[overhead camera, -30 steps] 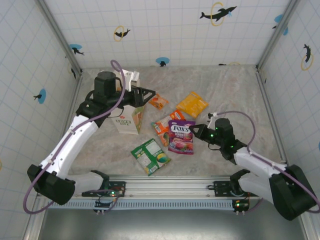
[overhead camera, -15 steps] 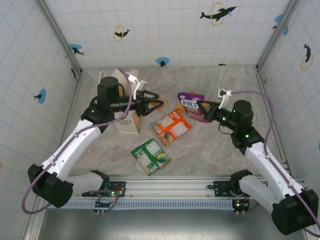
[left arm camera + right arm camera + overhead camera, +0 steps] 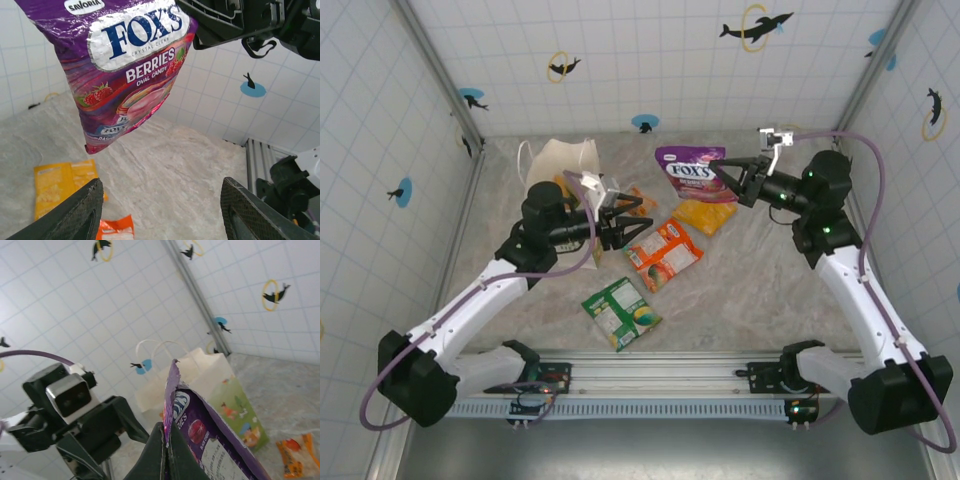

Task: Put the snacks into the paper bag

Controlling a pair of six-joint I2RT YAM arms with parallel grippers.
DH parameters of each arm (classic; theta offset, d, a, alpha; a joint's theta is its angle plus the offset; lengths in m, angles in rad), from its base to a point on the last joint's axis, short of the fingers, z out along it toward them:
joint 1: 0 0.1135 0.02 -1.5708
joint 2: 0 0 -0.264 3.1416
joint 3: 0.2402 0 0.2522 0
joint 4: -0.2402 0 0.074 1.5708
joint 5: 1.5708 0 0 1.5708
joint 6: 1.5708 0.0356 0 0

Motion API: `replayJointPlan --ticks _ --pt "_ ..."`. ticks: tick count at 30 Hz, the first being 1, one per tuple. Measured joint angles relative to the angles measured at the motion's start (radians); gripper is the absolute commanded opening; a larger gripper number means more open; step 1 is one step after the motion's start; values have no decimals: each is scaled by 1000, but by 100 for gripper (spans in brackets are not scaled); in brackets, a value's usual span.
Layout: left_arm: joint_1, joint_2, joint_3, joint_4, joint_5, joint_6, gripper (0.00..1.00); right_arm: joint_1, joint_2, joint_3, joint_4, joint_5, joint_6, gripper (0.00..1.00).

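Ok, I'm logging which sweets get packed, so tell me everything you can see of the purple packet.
The purple packet is a shiny plastic pouch printed FOX'S Berries Oval Candy, with pictured berries and a white Savoria badge. It hangs in the air over the far side of the table, pinched at one edge by the shut right claw; nothing else touches it.

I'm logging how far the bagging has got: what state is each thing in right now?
paper bag: standing upright, handles up.
purple packet: held in the air, pinched by the right gripper.
left gripper: open, holding nothing.
yellow-orange packet: lying flat.
orange-red packet: lying flat.
green packet: lying flat.
small orange packet: lying flat.
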Motion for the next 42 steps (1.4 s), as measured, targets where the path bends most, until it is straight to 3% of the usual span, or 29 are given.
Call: replayJointPlan --ticks 10,27,38,42 --pt "-16 43 -13 128 -26 58 63 0 13 7 145 -169 104 0" --pt "-42 152 43 254 127 132 64 38 7 7 199 -222 148 0" --pt "-54 163 69 311 162 129 39 40 7 -7 218 -219 151 0" --pt "-54 163 82 289 161 150 21 40 8 -19 230 -211 150 0"
